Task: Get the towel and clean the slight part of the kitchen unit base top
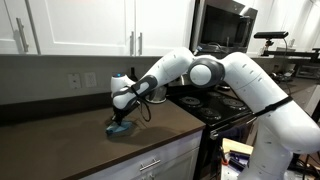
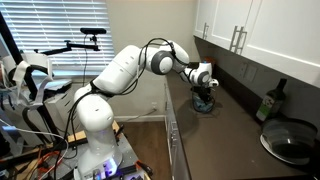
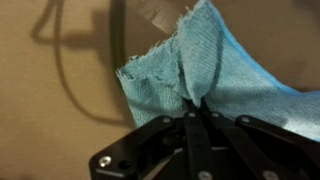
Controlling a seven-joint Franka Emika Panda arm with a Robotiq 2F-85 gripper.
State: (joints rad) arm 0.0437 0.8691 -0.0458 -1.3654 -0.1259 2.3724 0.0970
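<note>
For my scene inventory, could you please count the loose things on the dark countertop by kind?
blue towel: 1
bottle: 1
dark pan: 1
Total: 3

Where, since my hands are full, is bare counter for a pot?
Bare counter stretches from the towel, toward the stove, up to the bottle and pan. Crowded: round those two, and where the pincer grips the towel.
</note>
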